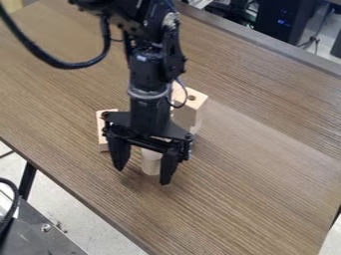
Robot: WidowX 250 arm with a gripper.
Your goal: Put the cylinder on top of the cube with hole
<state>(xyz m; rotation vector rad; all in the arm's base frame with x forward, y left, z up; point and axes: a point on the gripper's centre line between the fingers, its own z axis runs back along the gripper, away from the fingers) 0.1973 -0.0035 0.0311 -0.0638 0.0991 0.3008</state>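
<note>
Camera view, looking down at a slant: a black robot arm [148, 74] comes in from 11 to 12 o'clock and hangs over a brown, wood-grained desk [259, 164]. Its end effector [142, 176] points down just off the middle, towards 7 o'clock, with its two fingers spread apart. Between them is a pale wooden cylinder [151, 166], upright on the desk, its upper end hidden by the end effector. At 1 o'clock from the cylinder, partly behind the arm, is the cube with the hole [194, 103], light wood, its round opening facing up. Another light wooden block [103, 142], partly covered by the end effector, lies at 10 to 11 o'clock from the cylinder. A thick black cable [60, 63] loops out at 10 to 11 o'clock. Beyond the desk, at 1 o'clock, is dark equipment [276, 22] with small blue lights; pale floor [70, 206] shows at 7 to 8 o'clock.
</note>
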